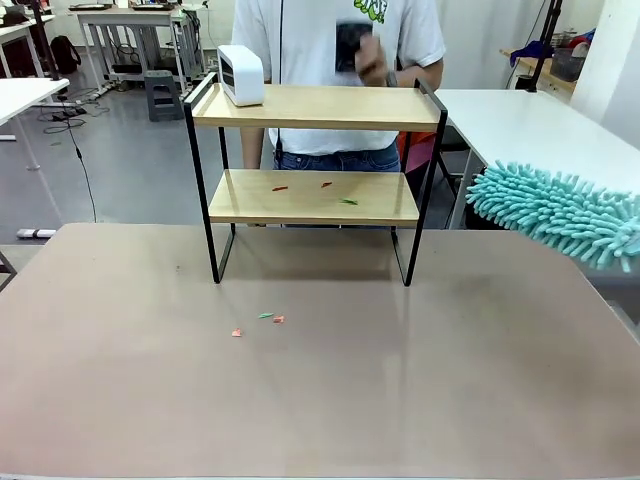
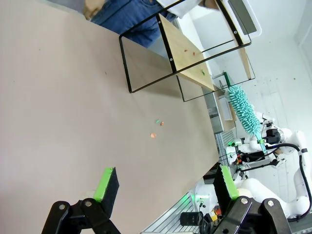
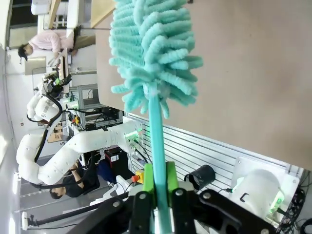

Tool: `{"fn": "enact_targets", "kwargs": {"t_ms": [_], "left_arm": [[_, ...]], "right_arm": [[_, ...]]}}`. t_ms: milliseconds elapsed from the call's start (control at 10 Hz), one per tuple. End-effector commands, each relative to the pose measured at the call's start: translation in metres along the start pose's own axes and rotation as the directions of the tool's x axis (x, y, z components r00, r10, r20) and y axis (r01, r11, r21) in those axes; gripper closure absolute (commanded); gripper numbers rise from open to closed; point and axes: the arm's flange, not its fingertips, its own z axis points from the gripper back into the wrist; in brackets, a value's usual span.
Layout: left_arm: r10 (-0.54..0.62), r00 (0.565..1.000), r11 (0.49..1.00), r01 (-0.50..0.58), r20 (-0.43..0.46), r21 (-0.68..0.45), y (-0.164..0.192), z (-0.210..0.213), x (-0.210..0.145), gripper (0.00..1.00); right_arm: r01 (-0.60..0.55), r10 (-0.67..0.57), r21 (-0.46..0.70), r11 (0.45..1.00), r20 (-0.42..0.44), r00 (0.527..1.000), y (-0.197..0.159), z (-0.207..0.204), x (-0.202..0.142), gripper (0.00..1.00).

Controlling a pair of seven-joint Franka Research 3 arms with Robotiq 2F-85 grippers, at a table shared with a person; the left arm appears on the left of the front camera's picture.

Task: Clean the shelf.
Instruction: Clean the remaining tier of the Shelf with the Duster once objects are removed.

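Front view: the shelf stands on the brown table, toward its far side and about centred. A small white device sits at the left end of the top board. A few red and green scraps lie on the lower board. More scraps lie on the table in front of the shelf, left of centre. The fluffy teal duster comes in from the right edge, in the air. It is to the right of the shelf and not touching it. A person stands behind the shelf, with one hand raised at the chest, blurred.

Left wrist view: the left gripper hangs over bare table. Its jaws are spread wide, with nothing between the green pads. The shelf appears tilted near the top of the picture, well apart from the gripper, with the table scraps lying between them.

Right wrist view: the right gripper has its jaws clamped on the duster's thin teal handle. The fluffy head points away from the camera, over the table's near edge.
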Motion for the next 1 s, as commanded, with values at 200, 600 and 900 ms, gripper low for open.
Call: {"fn": "enact_targets", "kwargs": {"t_ms": [200, 600, 900], "left_arm": [[-0.019, 1.0, 1.0, 0.019, 0.014, -0.014, -0.002, -0.004, -0.002, 0.0], [-0.019, 1.0, 1.0, 0.019, 0.014, -0.014, -0.002, -0.004, -0.002, 0.0], [-0.019, 1.0, 1.0, 0.019, 0.014, -0.014, -0.002, -0.004, -0.002, 0.0]], "right_arm": [[-0.301, 0.281, -0.156, 0.941, -0.141, 0.949, 0.092, -0.04, -0.042, 0.88], [-0.348, 0.328, -0.295, 0.89, -0.117, 0.937, 0.167, -0.139, -0.002, 0.88], [-0.383, 0.352, -0.287, 0.878, -0.156, 0.923, 0.172, -0.147, -0.013, 0.88]]}}
